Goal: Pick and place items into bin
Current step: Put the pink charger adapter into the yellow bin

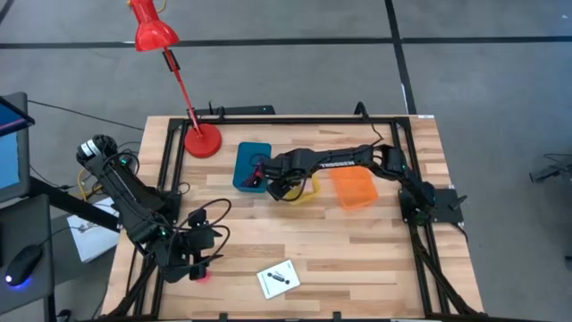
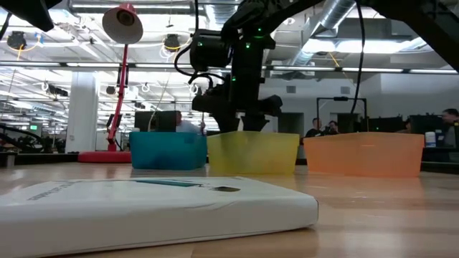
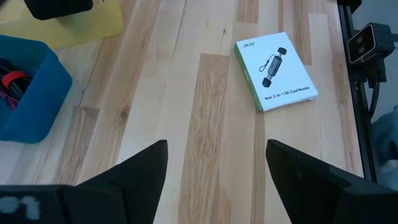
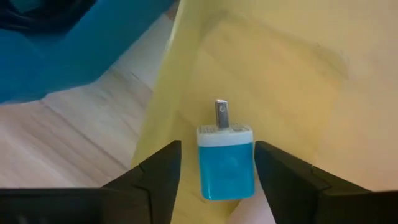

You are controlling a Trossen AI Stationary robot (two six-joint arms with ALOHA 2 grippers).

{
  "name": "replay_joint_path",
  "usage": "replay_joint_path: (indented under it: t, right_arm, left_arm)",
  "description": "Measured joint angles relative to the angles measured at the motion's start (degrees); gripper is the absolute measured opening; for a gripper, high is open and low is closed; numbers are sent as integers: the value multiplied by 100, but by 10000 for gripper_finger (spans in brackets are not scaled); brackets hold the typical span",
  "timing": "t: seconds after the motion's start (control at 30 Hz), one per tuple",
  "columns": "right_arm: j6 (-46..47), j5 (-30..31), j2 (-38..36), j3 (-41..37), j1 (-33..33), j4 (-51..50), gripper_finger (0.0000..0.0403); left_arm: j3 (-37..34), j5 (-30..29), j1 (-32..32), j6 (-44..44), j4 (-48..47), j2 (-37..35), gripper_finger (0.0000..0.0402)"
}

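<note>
My right gripper [image 4: 217, 149] hangs open over the yellow bin [image 1: 308, 190], pointing down. A light-blue block with a white cap and a metal prong [image 4: 226, 163] sits between its fingers, inside the bin's walls; whether it rests on the bin floor is unclear. My left gripper [image 3: 214, 165] waits open near the table's near left corner [image 1: 192, 261], holding nothing. A white box with a black mark [image 3: 275, 70] lies flat on the table near the front edge [image 1: 278, 279]. The blue bin [image 1: 251, 166] holds a dark red cord [image 3: 11, 84]. My right gripper comes from above with one finger on each side of the light-blue block. A gap shows between one finger [image 4: 163, 168] and the block. The other finger [image 4: 273, 168] stands right at the block's side [image 4: 251, 168], and I cannot tell whether it touches.
An orange bin [image 1: 355, 189] stands right of the yellow one. A red desk lamp [image 1: 202, 139] stands at the far left, its arm leaning beyond the table. A small pink-red item [image 1: 205, 274] lies by my left gripper. Bare wood lies between the bins and the white box.
</note>
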Motion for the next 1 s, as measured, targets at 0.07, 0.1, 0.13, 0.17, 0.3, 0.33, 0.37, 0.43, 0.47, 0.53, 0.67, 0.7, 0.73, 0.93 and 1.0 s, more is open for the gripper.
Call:
replay_joint_path:
  t: [0.07, 0.1, 0.13, 0.17, 0.3, 0.33, 0.37, 0.43, 0.47, 0.53, 0.67, 0.7, 0.73, 0.93, 1.0]
  right_arm:
    - [-4, 0, 0, 0, -5, -8, 207]
    - [-8, 2, 1, 0, -6, -5, 212]
    - [-10, 0, 2, 0, -8, -7, 217]
    - [-10, 0, 1, 0, -17, -15, 221]
    - [-305, 3, 2, 0, -44, -32, 229]
    - [-389, 32, 2, 0, -46, -41, 229]
    - [-388, 119, 2, 0, -46, -50, 229]
    - [-198, 170, -95, 25, -73, -272, 224]
    - [-131, 146, -153, 83, -86, -364, 222]
    - [-118, 85, -328, 177, -95, -254, 216]
    - [-109, -48, -696, 308, 34, -161, 208]
    - [-109, -124, -819, 316, 116, -122, 206]
    - [-105, -196, -938, 326, 208, 1, 205]
    - [-109, -280, -1324, 341, 1149, 379, 204]
    - [-41, -279, -1292, 338, 1527, 512, 205]
  left_arm:
    - [0, -1, -1, 0, -2, -1, 262]
    - [0, 0, -2, 0, 0, -2, 262]
    - [0, 0, 0, 0, 0, 0, 262]
    - [0, -1, 0, 0, 0, -2, 262]
    - [0, -2, -2, 0, 0, -2, 262]
    - [0, 0, -2, 0, 0, 0, 262]
    - [-1, 0, -1, 0, -1, -1, 262]
    - [0, 0, 0, 1, 0, 0, 262]
    - [0, 0, -2, 1, -2, 0, 262]
    - [0, -2, 0, 0, 0, 0, 262]
    - [0, -2, 0, 0, -1, 0, 262]
    - [0, -4, -2, 0, 0, -2, 262]
    - [0, -2, 0, 0, -1, -1, 262]
    - [0, -2, 0, 0, 0, -2, 262]
    - [0, 4, 0, 1, 0, 0, 262]
